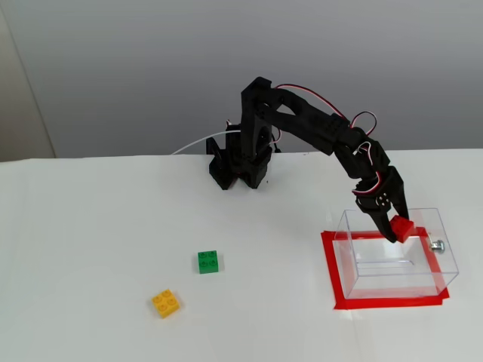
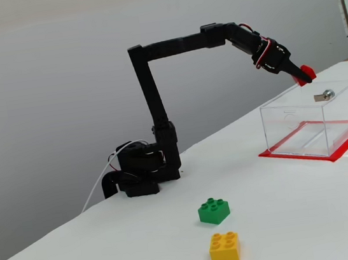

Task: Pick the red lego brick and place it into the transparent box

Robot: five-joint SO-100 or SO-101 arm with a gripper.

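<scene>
The red lego brick (image 1: 402, 228) (image 2: 306, 73) is pinched at the tips of my black gripper (image 1: 397, 230) (image 2: 301, 76), which is shut on it. In both fixed views the brick hangs just above the open top of the transparent box (image 1: 397, 256) (image 2: 314, 119), over the box's far half. The box stands on the white table inside a red tape outline (image 1: 330, 275) (image 2: 331, 153) and has a small silver knob (image 1: 436, 245) (image 2: 325, 94) on one wall. The arm reaches out from its base (image 1: 240, 167) (image 2: 139, 171).
A green brick (image 1: 208, 261) (image 2: 213, 210) and a yellow-orange brick (image 1: 166, 302) (image 2: 225, 247) lie on the white table, well away from the box. A white cable (image 1: 200, 143) leaves the arm's base.
</scene>
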